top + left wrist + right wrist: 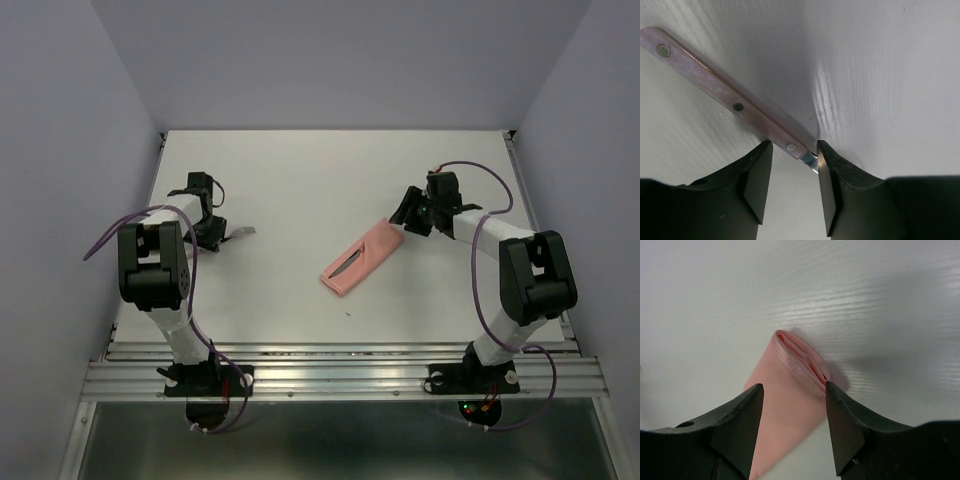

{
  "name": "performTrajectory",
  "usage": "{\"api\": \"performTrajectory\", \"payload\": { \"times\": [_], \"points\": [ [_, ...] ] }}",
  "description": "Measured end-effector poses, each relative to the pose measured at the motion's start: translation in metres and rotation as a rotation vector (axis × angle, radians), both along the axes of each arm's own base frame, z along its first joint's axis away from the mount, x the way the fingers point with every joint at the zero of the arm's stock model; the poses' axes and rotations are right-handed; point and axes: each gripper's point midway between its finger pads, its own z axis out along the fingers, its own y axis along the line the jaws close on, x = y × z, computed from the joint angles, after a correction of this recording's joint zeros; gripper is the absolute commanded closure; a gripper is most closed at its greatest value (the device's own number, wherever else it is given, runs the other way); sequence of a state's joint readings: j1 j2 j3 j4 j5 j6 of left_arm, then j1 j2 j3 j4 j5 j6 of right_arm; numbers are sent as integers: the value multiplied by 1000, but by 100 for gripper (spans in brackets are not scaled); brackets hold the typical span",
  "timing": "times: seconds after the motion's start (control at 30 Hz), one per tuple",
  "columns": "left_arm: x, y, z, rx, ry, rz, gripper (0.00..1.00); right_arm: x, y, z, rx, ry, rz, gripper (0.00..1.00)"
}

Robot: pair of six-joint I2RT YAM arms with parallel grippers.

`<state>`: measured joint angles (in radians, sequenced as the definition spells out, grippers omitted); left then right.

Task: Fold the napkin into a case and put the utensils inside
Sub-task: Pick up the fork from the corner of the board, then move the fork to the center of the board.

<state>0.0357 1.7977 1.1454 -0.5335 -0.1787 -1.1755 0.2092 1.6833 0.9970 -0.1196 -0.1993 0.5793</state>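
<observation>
The napkin lies folded as a salmon-pink case (375,245), slanted near the table's middle. A dark-looking utensil blade (349,265) shows on its lower half. My right gripper (405,218) hovers open over the case's upper right end. In the right wrist view, its fingers (794,386) straddle the layered open mouth of the case (785,400). At the left, a utensil (240,232) lies on the table. My left gripper (794,145) is open around its silvery neck. The pinkish riveted handle (715,85) runs away up-left, and the metal touches only the right finger.
The white table (300,180) has grey walls on three sides. A metal rail (340,365) runs along the near edge, where both arm bases are bolted. Purple cables loop beside each arm.
</observation>
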Motion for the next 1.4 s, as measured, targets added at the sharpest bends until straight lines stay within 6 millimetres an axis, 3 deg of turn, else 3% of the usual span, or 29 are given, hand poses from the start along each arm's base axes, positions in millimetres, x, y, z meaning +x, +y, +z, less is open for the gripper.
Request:
{"api": "performTrajectory", "payload": {
  "times": [0.17,0.27,0.5,0.77,1.0,1.07,1.13,1.17,1.2,1.4],
  "points": [
    [6,0,0,16,3,-19,70,0,0,0,0,1,1,42],
    [9,-5,1,41,7,-67,74,-1,1,0,0,1,2,42],
    [22,-39,16,136,-7,-326,84,-2,2,-1,-2,4,6,42],
    [29,-76,33,261,-13,-637,85,-3,1,-2,-11,11,6,42],
    [4,-76,40,447,124,-803,83,-8,0,2,-13,12,8,41],
    [-1,-76,44,494,152,-822,78,-11,0,3,-14,11,8,41],
    [-7,-77,50,539,177,-840,51,-13,-1,3,-15,17,9,41],
    [-9,-81,53,560,186,-861,15,-15,-2,1,-18,21,10,41],
    [-9,-86,55,566,179,-866,1,-16,-2,0,-20,26,11,42],
    [-8,-142,64,519,85,-1073,1,-27,-5,-10,-33,66,12,41]
  ]
}}
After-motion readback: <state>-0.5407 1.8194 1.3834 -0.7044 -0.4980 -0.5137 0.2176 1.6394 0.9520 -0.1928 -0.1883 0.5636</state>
